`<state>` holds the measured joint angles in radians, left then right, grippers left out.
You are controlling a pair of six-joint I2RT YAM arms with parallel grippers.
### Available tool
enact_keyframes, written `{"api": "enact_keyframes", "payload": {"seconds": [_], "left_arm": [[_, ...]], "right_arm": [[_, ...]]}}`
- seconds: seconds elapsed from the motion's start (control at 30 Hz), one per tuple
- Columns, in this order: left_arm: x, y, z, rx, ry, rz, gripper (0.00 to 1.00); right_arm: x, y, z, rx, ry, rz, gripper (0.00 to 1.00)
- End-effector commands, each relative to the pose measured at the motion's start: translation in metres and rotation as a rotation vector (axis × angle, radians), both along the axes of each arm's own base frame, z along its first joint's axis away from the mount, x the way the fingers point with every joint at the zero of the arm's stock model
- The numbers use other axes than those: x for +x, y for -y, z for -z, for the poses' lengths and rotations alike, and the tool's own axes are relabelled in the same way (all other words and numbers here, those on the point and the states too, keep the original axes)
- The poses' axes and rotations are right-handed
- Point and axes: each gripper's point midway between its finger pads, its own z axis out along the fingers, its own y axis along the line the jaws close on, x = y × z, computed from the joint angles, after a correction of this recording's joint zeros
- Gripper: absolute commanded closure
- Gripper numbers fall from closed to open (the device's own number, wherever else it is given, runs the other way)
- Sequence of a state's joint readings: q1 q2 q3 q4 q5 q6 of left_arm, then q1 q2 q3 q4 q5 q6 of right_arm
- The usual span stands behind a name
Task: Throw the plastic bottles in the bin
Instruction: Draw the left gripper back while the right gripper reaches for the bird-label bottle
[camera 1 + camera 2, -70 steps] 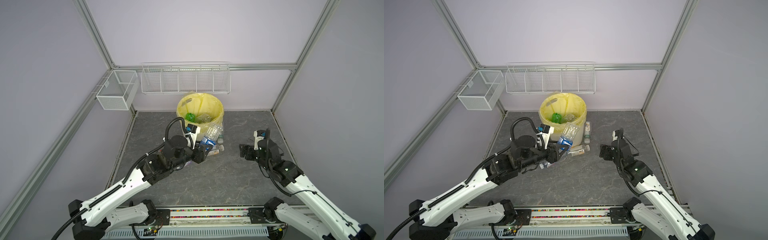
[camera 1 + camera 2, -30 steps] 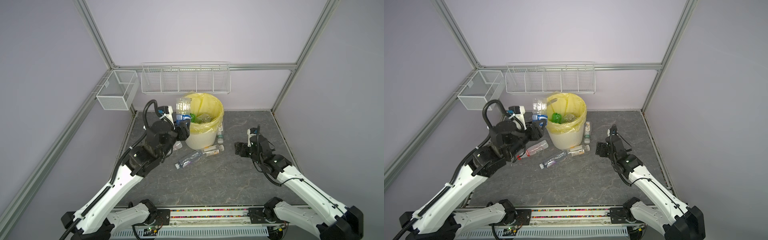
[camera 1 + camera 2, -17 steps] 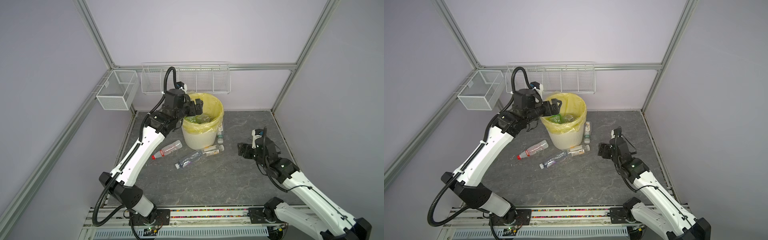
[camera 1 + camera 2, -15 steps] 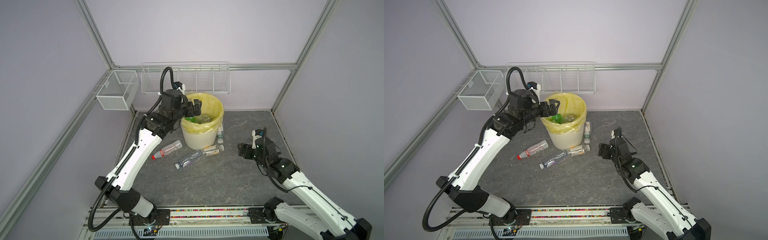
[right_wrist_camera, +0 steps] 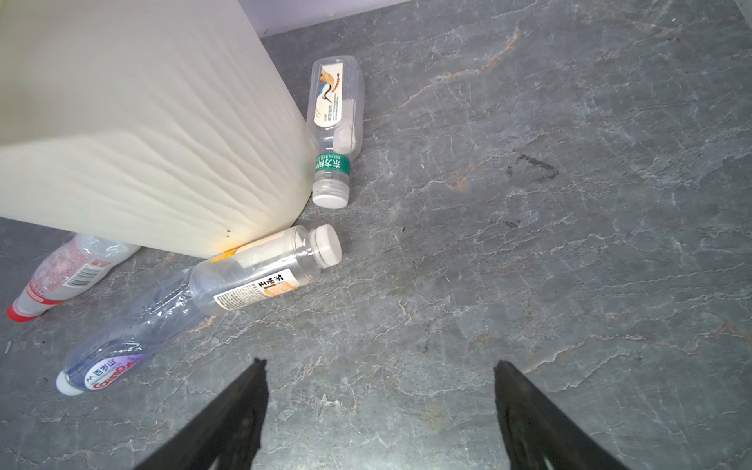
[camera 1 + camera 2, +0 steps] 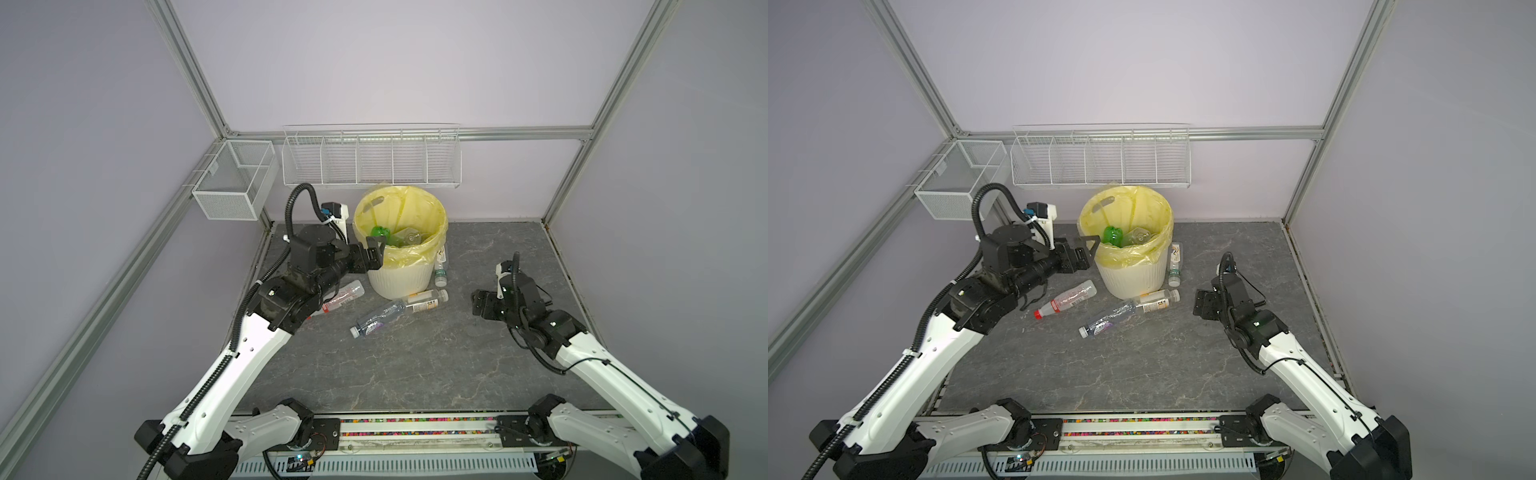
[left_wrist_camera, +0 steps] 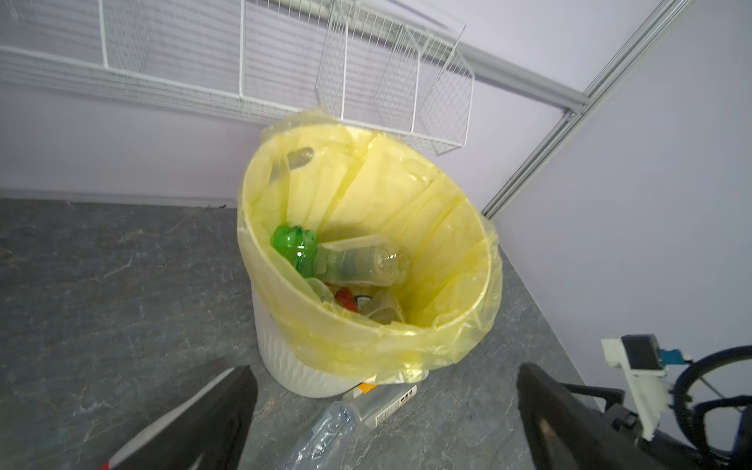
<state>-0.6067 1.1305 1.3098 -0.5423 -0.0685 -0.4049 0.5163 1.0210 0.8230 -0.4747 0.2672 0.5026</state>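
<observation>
The left tool (image 6: 375, 252) gapes empty at the bin (image 6: 399, 282) rim; the right tool (image 6: 476, 308) hangs apart over the table (image 6: 415, 365). Four plastic bottles (image 6: 378, 320) lie at the bin's foot, others inside. They look light, crushable and slick, so I'd take them mid-body.

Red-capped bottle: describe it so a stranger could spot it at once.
Find the cream ribbed bin with the yellow bag. Left of it in a top view, a clear bottle lies on the floor. Only it has a red cap; its neighbours' are white.
</observation>
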Motion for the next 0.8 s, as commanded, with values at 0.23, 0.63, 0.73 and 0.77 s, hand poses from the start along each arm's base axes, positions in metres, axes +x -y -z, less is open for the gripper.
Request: {"api": "enact_keyframes", "payload": {"seconds": [0.23, 0.63, 0.73, 0.77], "left_arm": [[-0.016, -0.015, 0.037, -0.028, -0.024, -0.031, 0.0], [-0.031, -0.023, 0.099, -0.031, -0.156, -0.059, 0.0], [-0.031, -0.023, 0.112, -0.049, -0.181, -0.068, 0.0], [-0.032, -0.023, 0.116, -0.054, -0.192, -0.073, 0.0]], "right_arm": [[0.012, -0.012, -0.006, 0.017, -0.038, -0.021, 0.12], [0.036, -0.015, -0.007, -0.033, -0.07, -0.031, 0.12], [0.045, -0.015, -0.007, -0.027, -0.07, -0.034, 0.12], [0.048, -0.016, -0.006, -0.022, -0.074, -0.036, 0.12]]}}
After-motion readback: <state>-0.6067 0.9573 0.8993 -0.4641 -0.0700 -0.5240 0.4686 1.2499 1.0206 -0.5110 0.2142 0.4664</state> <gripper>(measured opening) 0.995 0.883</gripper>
